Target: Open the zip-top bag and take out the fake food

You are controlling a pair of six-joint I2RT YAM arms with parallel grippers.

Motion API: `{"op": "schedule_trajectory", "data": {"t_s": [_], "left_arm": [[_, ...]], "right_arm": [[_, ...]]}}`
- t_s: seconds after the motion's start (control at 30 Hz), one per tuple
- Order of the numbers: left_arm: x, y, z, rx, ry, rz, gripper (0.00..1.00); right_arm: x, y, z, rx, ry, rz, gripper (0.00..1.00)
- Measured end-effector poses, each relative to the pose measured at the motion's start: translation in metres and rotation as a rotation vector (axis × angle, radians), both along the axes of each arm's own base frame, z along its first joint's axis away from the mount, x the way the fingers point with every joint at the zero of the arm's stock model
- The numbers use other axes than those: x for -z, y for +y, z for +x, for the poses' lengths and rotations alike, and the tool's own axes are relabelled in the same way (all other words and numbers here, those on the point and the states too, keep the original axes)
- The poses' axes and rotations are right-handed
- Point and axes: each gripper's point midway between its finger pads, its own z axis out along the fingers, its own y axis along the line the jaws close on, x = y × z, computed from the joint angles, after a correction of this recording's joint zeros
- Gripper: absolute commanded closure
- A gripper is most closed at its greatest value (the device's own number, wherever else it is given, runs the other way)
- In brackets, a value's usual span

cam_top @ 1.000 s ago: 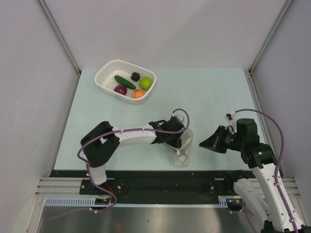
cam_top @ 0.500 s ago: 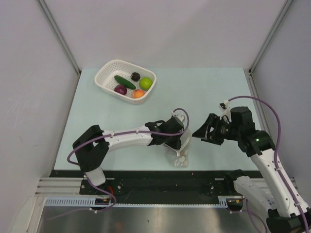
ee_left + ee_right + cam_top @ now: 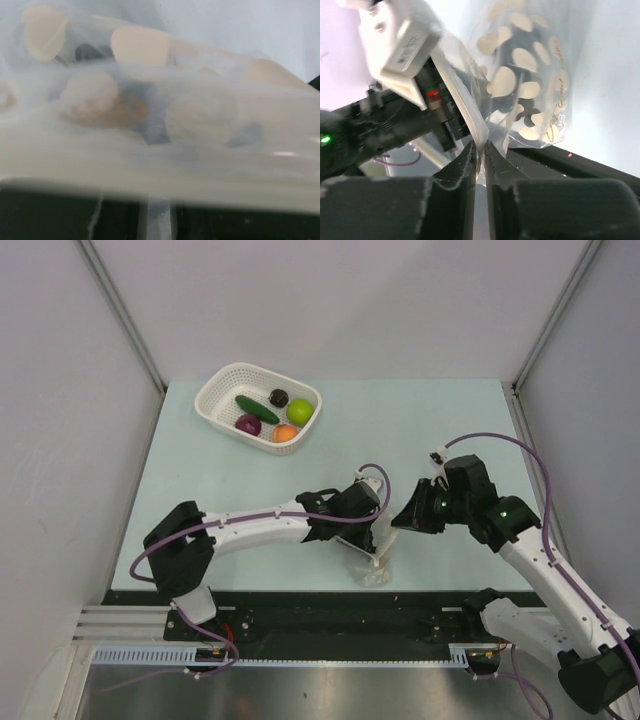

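The zip-top bag [image 3: 377, 560], clear crinkly plastic with white polka dots on a dark panel, hangs near the table's front edge between both grippers. My left gripper [image 3: 368, 537] is shut on its top edge; in the left wrist view [image 3: 157, 220] the blurred bag [image 3: 160, 125] fills the frame. My right gripper [image 3: 397, 523] is closing on a fold of the bag's clear edge [image 3: 481, 149], with the dotted panel [image 3: 525, 85] beyond it. The fake food lies in the white basket [image 3: 222, 387]: cucumber [image 3: 257, 408], dark grapes [image 3: 279, 397], lime-green ball [image 3: 300, 412], orange fruit [image 3: 286, 433], purple onion [image 3: 248, 425].
The basket stands at the back left of the pale table [image 3: 420, 430]. The left arm's white link [image 3: 260, 525] stretches across the front. Grey walls and metal rails close in the table on three sides.
My right arm has swung left and forward to the bag and its jaws are now closing on the bag's edge. The left gripper has shifted slightly while holding the bag.
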Motion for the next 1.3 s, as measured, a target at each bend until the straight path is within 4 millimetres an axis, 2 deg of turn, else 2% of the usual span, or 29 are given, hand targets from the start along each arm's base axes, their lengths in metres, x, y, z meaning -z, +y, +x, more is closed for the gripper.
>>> {"op": "schedule_trajectory", "data": {"t_s": [0.03, 0.17, 0.4, 0.5, 0.7, 1.03, 1.13, 1.3], "left_arm": [[-0.003, 0.0, 0.0, 0.002, -0.002, -0.004, 1.0], [-0.017, -0.001, -0.001, 0.003, -0.008, -0.018, 1.0], [-0.06, -0.018, 0.01, 0.006, -0.028, -0.109, 1.0], [-0.07, -0.023, 0.011, 0.015, -0.016, -0.138, 1.0], [-0.083, -0.028, 0.003, 0.056, 0.017, -0.186, 1.0], [-0.143, -0.022, -0.016, 0.197, -0.029, -0.356, 1.0], [-0.146, -0.022, -0.026, 0.257, -0.009, -0.391, 1.0], [-0.132, -0.018, -0.043, 0.316, 0.048, -0.419, 1.0]], "right_arm": [[0.001, -0.002, 0.001, 0.011, -0.002, -0.008, 1.0], [0.002, -0.006, -0.001, 0.015, -0.022, -0.02, 1.0], [0.011, -0.012, -0.013, 0.011, -0.032, -0.013, 1.0], [0.011, -0.016, -0.016, 0.015, -0.04, -0.024, 1.0], [0.012, -0.023, -0.02, 0.021, -0.062, -0.051, 1.0], [0.019, -0.039, -0.024, 0.03, -0.09, -0.131, 1.0], [0.018, -0.043, -0.025, 0.038, -0.105, -0.141, 1.0], [0.022, -0.051, -0.022, 0.059, -0.113, -0.189, 1.0]]}}
